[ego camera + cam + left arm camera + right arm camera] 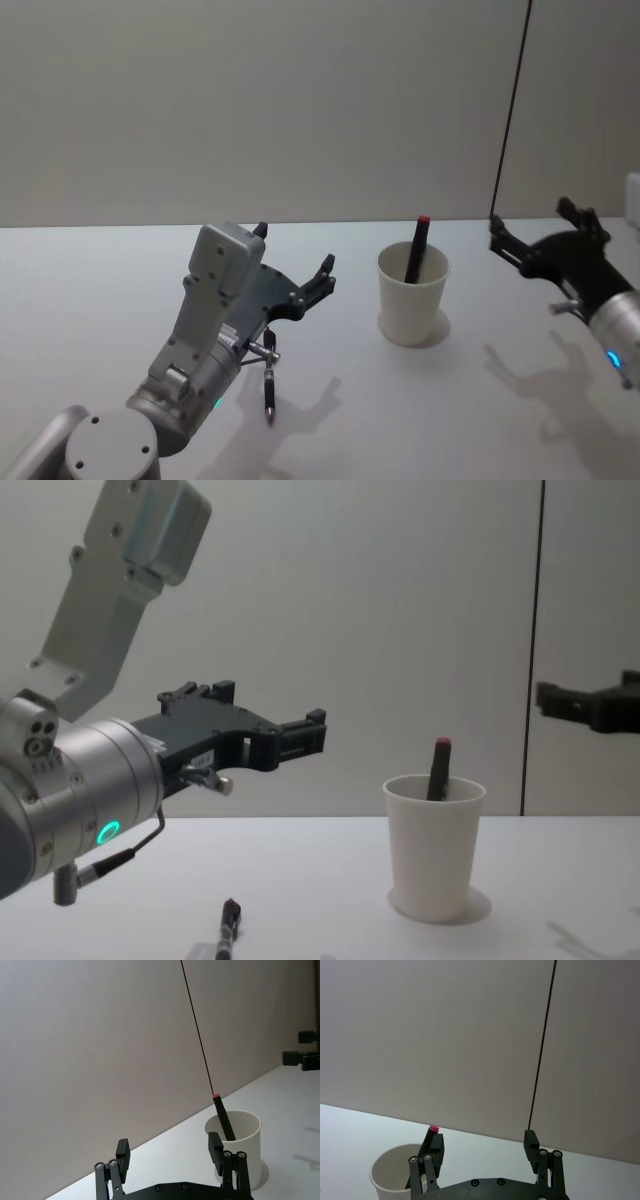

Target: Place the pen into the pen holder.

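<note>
The pen holder, a plain white paper cup [411, 297] [241, 1145] [395, 1170] [433, 845], stands upright at the table's middle. A black pen with a red end [415, 248] [222, 1119] [433, 1130] [439, 768] leans inside it, its top above the rim. Another dark pen [269, 392] [229, 921] lies flat on the table, below my left gripper. My left gripper [295, 250] [169, 1152] [272, 706] hovers open and empty left of the cup. To the right of the cup my right gripper [530, 218] [484, 1147] [582, 700] is raised, open, holding nothing.
The white table [90, 290] runs back to a plain grey wall. A thin black vertical line [510, 110] on the wall rises behind the cup's right side. The grippers cast shadows on the table at the front.
</note>
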You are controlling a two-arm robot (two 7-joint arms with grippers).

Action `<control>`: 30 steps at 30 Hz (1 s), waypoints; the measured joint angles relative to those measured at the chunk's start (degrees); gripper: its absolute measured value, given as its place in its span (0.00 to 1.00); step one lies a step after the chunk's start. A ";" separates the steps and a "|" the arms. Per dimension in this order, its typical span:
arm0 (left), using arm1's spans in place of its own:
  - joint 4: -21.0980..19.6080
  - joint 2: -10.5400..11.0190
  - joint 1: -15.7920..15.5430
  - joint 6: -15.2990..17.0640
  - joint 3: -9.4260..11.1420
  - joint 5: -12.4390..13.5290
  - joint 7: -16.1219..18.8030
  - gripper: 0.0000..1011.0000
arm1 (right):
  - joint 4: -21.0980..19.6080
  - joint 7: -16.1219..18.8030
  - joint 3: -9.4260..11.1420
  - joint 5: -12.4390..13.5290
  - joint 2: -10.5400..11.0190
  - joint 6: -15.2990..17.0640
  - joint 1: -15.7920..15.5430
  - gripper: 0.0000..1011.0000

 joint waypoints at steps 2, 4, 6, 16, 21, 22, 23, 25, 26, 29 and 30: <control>0.00 0.00 0.00 0.00 0.00 0.00 0.00 0.99 | -0.93 -0.35 0.39 0.47 0.57 0.74 -0.89 0.99; 0.00 0.00 0.00 0.00 0.00 0.00 0.00 0.99 | -1.87 -0.72 0.79 1.00 1.23 1.52 -1.85 0.99; 0.00 0.00 0.00 0.00 0.00 0.00 0.00 0.99 | -2.48 -0.90 1.07 1.28 1.66 1.96 -2.49 0.99; 0.00 0.00 0.00 0.00 0.00 0.00 0.00 0.99 | -5.56 -1.46 2.44 3.06 3.80 4.44 -5.82 0.99; 0.00 0.00 0.00 0.00 0.00 0.00 0.00 0.99 | -7.14 -1.56 3.05 3.77 4.78 5.31 -7.48 0.99; 0.00 0.00 0.00 0.00 0.00 0.00 0.00 0.99 | -7.35 -1.58 3.13 3.89 4.91 5.45 -7.70 0.99; 0.00 0.00 0.00 0.00 0.00 0.00 0.00 0.99 | -7.56 -1.59 3.20 3.94 5.02 5.51 -7.91 0.99; 0.00 0.00 0.00 0.00 0.00 0.00 0.00 0.99 | -8.21 -1.66 3.44 4.24 5.38 5.77 -8.55 0.99; 0.00 0.00 0.00 0.00 0.00 0.00 0.00 0.99 | -8.34 -1.70 3.49 4.32 5.44 5.85 -8.67 0.99; 0.00 0.00 0.00 0.00 0.00 0.00 0.00 0.99 | -9.35 -1.87 3.85 4.72 5.93 6.19 -9.65 0.99; 0.00 0.00 0.00 0.00 0.00 0.00 0.00 0.99 | -9.51 -1.92 3.91 4.80 6.02 6.25 -9.80 0.99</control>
